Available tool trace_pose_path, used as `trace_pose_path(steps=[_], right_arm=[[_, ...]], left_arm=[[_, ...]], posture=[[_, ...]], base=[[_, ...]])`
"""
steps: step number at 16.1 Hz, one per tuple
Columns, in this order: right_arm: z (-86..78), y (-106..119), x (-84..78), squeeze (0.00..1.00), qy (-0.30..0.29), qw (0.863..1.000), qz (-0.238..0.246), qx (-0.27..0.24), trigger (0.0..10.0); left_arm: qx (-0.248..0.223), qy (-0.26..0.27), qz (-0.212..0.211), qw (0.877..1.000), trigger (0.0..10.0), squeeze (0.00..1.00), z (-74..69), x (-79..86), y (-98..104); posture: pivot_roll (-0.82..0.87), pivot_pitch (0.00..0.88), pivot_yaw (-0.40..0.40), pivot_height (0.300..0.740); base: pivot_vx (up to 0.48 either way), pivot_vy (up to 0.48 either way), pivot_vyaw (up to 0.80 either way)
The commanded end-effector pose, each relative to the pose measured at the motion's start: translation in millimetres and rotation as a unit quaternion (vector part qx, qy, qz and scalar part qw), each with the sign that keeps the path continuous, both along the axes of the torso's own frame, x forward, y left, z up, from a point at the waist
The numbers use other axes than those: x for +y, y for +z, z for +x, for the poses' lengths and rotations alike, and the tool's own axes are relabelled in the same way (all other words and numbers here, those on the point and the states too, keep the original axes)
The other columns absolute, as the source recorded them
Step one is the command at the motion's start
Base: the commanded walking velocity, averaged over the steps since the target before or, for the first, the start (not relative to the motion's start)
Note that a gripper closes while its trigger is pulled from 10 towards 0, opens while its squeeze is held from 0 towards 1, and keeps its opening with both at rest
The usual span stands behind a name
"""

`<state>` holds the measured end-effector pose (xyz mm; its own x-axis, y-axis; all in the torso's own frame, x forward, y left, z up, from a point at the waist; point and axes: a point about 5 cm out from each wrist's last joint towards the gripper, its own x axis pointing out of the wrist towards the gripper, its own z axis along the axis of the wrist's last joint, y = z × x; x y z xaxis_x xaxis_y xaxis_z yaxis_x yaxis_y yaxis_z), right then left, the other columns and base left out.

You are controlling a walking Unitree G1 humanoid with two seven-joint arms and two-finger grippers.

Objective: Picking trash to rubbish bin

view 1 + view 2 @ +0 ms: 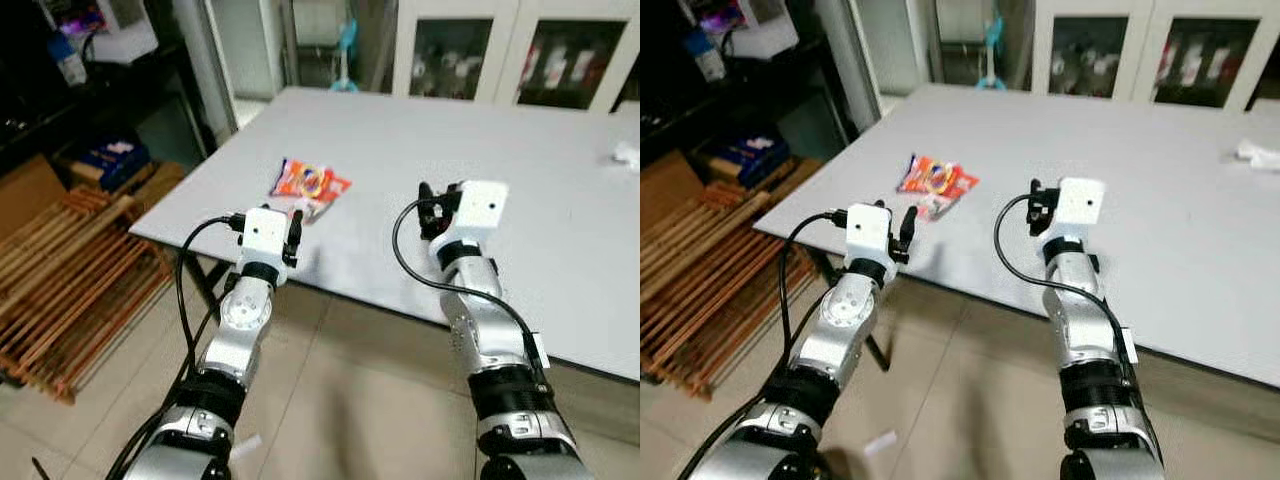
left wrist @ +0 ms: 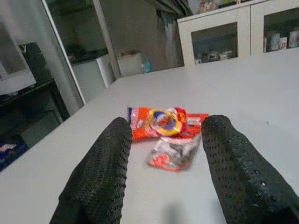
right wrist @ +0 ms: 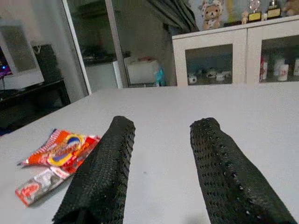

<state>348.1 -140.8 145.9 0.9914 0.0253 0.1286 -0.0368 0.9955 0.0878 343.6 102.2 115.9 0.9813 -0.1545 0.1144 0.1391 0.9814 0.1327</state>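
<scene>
An orange-red snack wrapper (image 1: 310, 182) lies flat near the front left corner of the grey table (image 1: 520, 160), with a smaller silver and red wrapper (image 2: 172, 152) touching its near edge. My left gripper (image 1: 294, 232) hovers open just short of them, its fingers (image 2: 106, 163) framing both wrappers in the left wrist view. Over the table to the right, my right gripper (image 1: 424, 208) is open with nothing held; the wrappers (image 3: 56, 154) lie off to its left.
A crumpled white scrap (image 1: 627, 153) lies at the table's far right. Wooden slatted pallets (image 1: 60, 270) lean on the floor to the left, beside dark shelving (image 1: 70, 70). White glass-door cabinets (image 1: 520, 50) stand behind the table. Tiled floor (image 1: 350, 400) lies below.
</scene>
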Motion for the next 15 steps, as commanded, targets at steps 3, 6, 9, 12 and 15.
trace_pose_path(steps=[3, 6, 9, 12, 15], right_arm=[[1.4, 5.5, 13.2, 0.0, 0.019, 1.0, 0.008, -0.007, 10.0], [1.2, 5.2, 12.3, 0.0, 0.017, 1.0, 0.007, -0.007, 10.0], [1.2, 4.1, 12.7, 0.0, 0.018, 1.0, 0.01, -0.003, 10.0], [1.1, 5.8, 15.3, 0.0, 0.027, 1.0, 0.011, -0.008, 10.0], [1.2, 6.0, 14.6, 0.0, 0.024, 1.0, 0.009, -0.008, 10.0]], left_arm=[[-0.003, 0.013, 0.005, 1.0, 10.0, 0.0, 2.1, 12.1, 2.6], [-0.002, 0.011, 0.006, 1.0, 10.0, 0.0, 1.7, 11.2, 2.2], [0.001, 0.004, 0.01, 1.0, 10.0, 0.0, 1.1, 9.3, 1.1], [0.003, 0.0, 0.011, 1.0, 10.0, 0.0, 0.9, 7.8, 0.6], [0.004, -0.002, 0.01, 1.0, 10.0, 0.0, 0.9, 7.6, 0.4]], posture=[[0.01, 0.0, 0.097, 0.74], [0.01, 0.0, 0.098, 0.74], [0.01, 0.0, 0.099, 0.74], [0.01, 0.0, 0.098, 0.74], [0.01, 0.0, 0.096, 0.74]], base=[[0.345, 0.0, -0.53], [0.346, 0.0, 0.0], [0.323, 0.0, 0.0], [0.271, 0.0, -0.53], [0.166, 0.0, 0.0]])
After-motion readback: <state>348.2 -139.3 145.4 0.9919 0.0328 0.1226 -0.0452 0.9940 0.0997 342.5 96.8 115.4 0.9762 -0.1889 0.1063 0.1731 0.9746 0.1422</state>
